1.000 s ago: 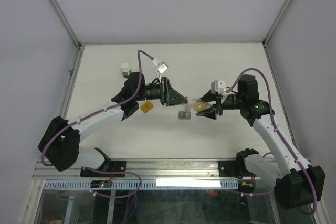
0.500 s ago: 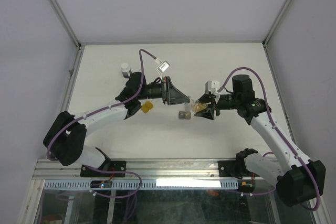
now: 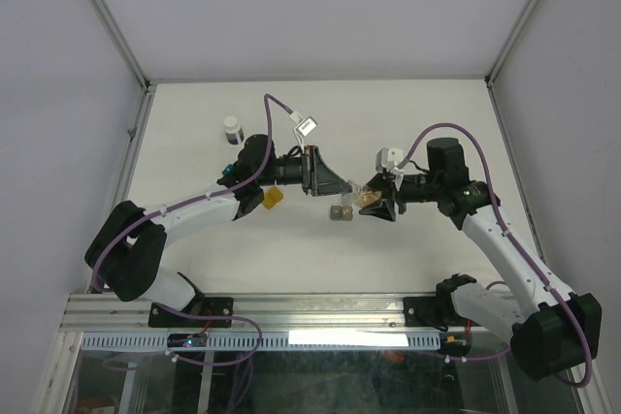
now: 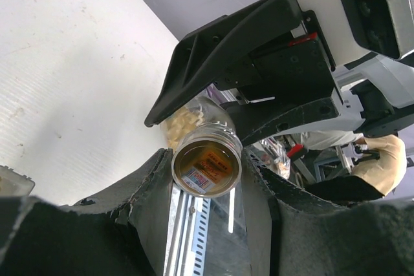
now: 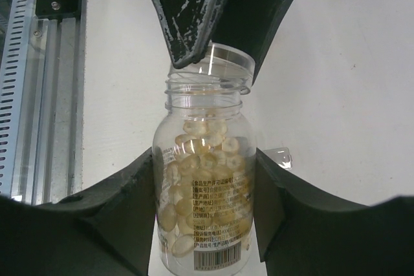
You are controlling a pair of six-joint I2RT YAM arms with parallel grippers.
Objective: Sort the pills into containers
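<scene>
**White table, pill bottle being opened in mid-air**

White table (image 3: 291,249) inside pale walls carries both arms, which meet fingertip to fingertip over its middle. The right gripper (image 3: 380,203) clamps the body of a clear pill bottle (image 5: 206,211), one finger on each side of the label, with pale yellow capsules filling it well up. The left gripper (image 4: 207,163) pinches the clear lid (image 5: 223,63) at a narrow set; the lid sits tilted on the threaded neck, so the mouth is still covered.

The gray container (image 3: 341,211) rests on the table just beneath the meeting fingertips. The amber-yellow container (image 3: 273,198) lies behind the left fingers, beside that wrist. The teal one peeks out on the other side of that wrist.

Uncapping is still under way, and no pill has been sorted yet. Next, the left fingers should carry the lid clear and set it aside. The right fingers can then tip the bottle mouth down over a cell. The cells are tiny, so only a slight tilt is safe, or capsules will spill.
</scene>
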